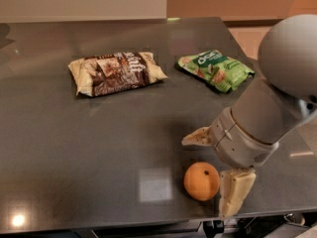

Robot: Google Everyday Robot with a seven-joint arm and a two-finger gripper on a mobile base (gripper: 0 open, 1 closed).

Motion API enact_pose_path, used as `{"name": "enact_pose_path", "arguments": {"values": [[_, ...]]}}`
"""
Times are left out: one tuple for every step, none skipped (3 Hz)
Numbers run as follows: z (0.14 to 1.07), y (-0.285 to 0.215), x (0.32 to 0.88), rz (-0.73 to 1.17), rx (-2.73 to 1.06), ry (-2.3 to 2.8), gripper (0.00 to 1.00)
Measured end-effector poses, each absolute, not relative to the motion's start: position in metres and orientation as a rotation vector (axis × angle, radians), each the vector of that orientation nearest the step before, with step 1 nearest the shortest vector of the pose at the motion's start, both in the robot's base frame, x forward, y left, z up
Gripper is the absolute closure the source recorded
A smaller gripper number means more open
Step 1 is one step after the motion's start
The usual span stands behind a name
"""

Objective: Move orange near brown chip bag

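Note:
The orange (201, 181) sits near the front edge of the dark table (74, 148), right of centre. My gripper (214, 170) is open and straddles the orange's right side: one cream finger (196, 137) points left just behind the orange, the other finger (234, 193) hangs down to its right at the table's front edge. The fingers are not closed on the fruit. The brown chip bag (115, 72) lies flat at the back left, well away from the orange.
A green snack bag (216, 69) with a white logo lies at the back right, behind my arm (277, 98). The table's front edge runs just below the orange. Bright light reflections show on the tabletop at the front.

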State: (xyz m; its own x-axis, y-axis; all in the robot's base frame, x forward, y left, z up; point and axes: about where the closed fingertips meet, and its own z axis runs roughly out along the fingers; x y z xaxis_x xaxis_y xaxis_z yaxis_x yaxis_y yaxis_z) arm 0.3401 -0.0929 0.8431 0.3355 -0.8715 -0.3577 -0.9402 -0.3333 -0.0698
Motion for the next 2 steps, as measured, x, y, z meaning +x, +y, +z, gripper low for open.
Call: {"name": "enact_pose_path", "arguments": {"values": [[0.8378,-0.0931,0.3402,0.374,-2.358,1.620,0.39],[0.8388,-0.0937,0.3416,0.380,-2.351,1.629,0.63]]}}
